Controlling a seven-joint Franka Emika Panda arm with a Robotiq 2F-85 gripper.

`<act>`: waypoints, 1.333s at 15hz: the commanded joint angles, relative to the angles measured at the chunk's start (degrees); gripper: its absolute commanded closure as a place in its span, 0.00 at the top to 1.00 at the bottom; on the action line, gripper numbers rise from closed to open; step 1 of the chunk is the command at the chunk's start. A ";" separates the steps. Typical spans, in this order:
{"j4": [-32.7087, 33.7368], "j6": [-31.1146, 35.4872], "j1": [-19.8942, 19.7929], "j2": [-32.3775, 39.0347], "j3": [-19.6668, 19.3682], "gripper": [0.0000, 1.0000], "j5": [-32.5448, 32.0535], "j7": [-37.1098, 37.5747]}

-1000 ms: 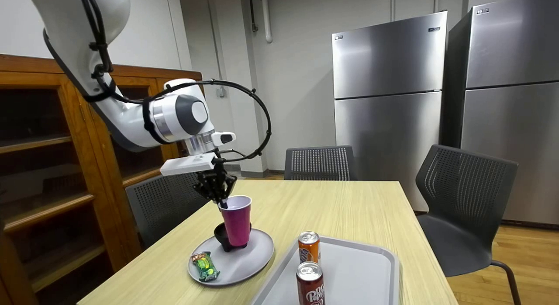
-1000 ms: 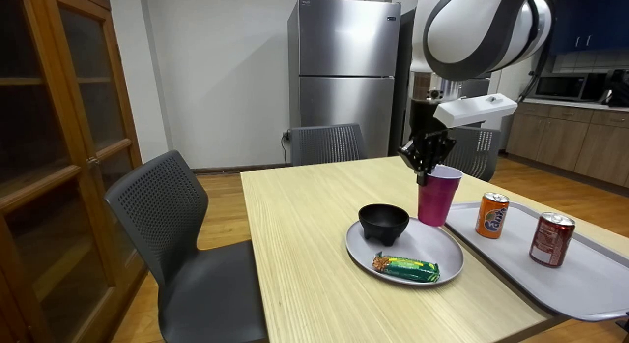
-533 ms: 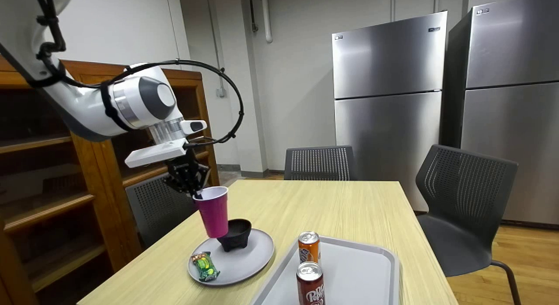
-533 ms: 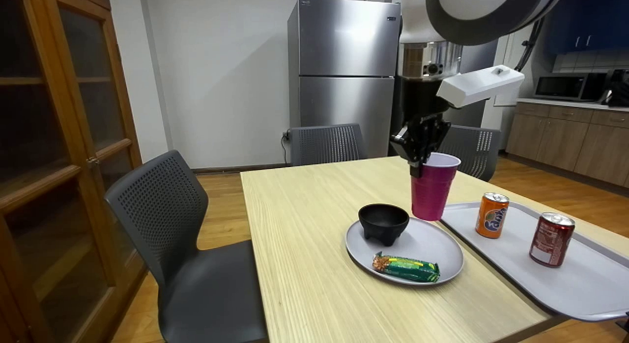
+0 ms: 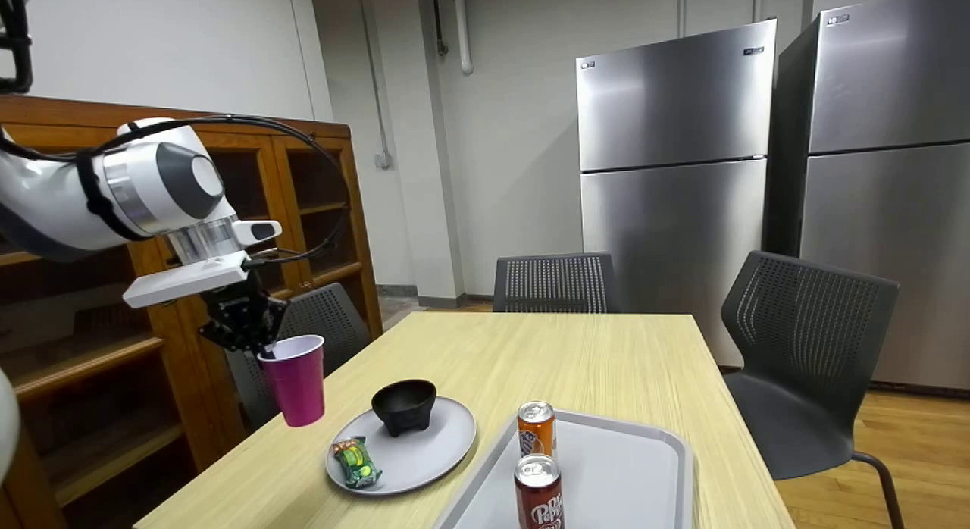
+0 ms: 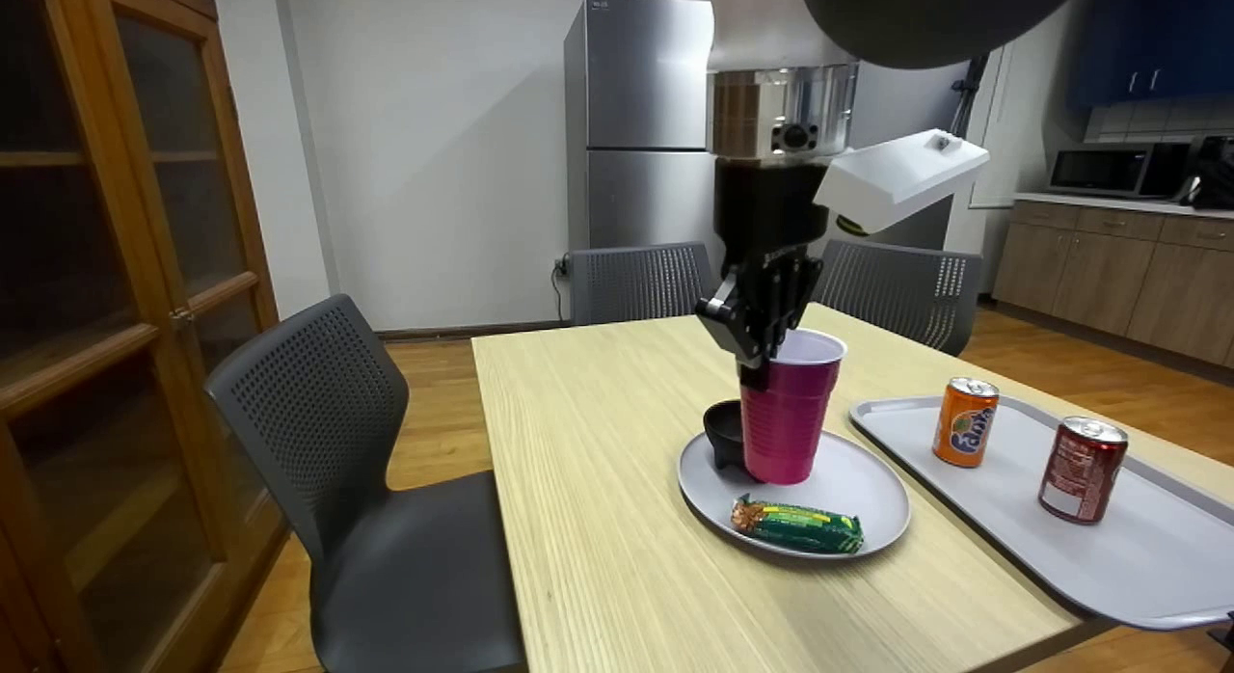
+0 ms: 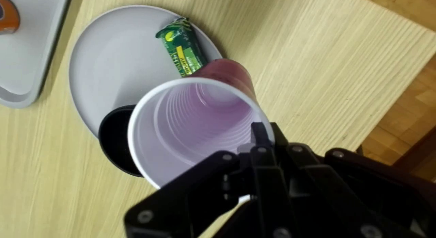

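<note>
My gripper [image 5: 267,353] is shut on the rim of a magenta cup [image 5: 295,381] with a white inside. One finger is inside the cup and one outside, as the wrist view shows at the gripper [image 7: 269,134]. The cup [image 7: 207,118] looks empty and hangs slightly tilted above the table. In an exterior view the cup [image 6: 791,422] covers part of a black footed bowl [image 6: 723,427]. The bowl [image 5: 404,405] stands on a round grey plate [image 5: 447,449]. A green-wrapped snack bar [image 5: 355,462] lies on the same plate; the cup partly hides the bar [image 7: 182,50] in the wrist view.
A grey tray [image 5: 629,468] beside the plate holds an orange Fanta can [image 5: 536,430] and a dark red Dr Pepper can [image 5: 538,495]. Dark chairs [image 5: 788,377] stand round the wooden table [image 5: 546,362]. A wooden cabinet [image 5: 174,347] stands behind the arm.
My gripper has carried the cup leftward in both exterior views. In an exterior view the cup has moved from in front of the bowl to left of the plate, uncovering the bowl.
</note>
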 commanded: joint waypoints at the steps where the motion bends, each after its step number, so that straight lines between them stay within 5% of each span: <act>1: -0.90 0.37 2.45 -0.74 2.62 0.01 3.12 -2.37; 20: -2.39 12.68 5.27 10.47 5.36 0.01 1.07 -1.23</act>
